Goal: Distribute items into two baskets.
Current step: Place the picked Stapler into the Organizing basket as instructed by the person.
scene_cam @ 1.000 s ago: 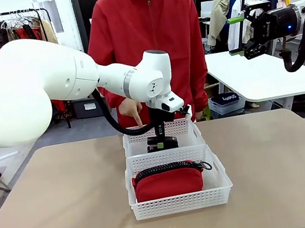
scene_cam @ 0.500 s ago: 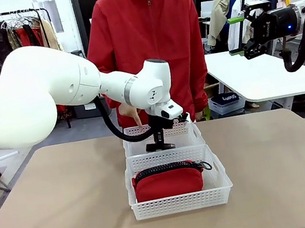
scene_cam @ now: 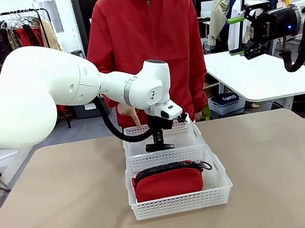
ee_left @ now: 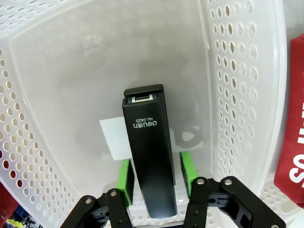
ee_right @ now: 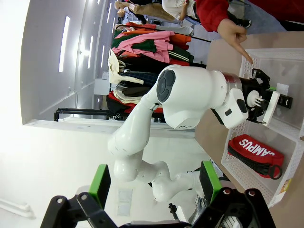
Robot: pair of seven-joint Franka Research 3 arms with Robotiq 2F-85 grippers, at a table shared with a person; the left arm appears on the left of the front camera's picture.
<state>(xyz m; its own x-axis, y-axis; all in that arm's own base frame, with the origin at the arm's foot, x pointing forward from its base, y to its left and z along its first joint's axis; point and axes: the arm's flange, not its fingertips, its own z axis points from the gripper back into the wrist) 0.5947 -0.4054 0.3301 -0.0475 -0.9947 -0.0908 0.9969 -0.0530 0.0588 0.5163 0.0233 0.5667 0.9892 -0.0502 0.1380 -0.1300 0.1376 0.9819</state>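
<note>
1. My left claw (ee_left: 154, 190) is reaching down into the far basket (scene_cam: 192, 136), its green pads (ee_left: 125, 183) standing on either side of the black stapler (ee_left: 149, 161); I cannot tell whether they are pinching it or standing just clear of it.
2. The stapler is pointing away from my wrist over the basket's floor, its middle lying across a small white label (ee_left: 114, 137).
3. In the front view the left claw (scene_cam: 160, 143) is hanging inside the far basket, with the stapler (scene_cam: 163, 146) at its tip.
4. The near basket (scene_cam: 221, 187) is sitting on the bench (scene_cam: 69, 211), touching the far one, and is holding the red pouch (scene_cam: 168, 183) with its black zipper running along the top.
5. A person in a red jacket (scene_cam: 145, 38) is standing at the far side, one hand (scene_cam: 130, 112) pointing a finger down near the far basket's left corner.
6. My right claw (ee_right: 153, 183) is raised well away from the bench with its pads spread wide and nothing between them, and is looking across at my left arm and both baskets.
</note>
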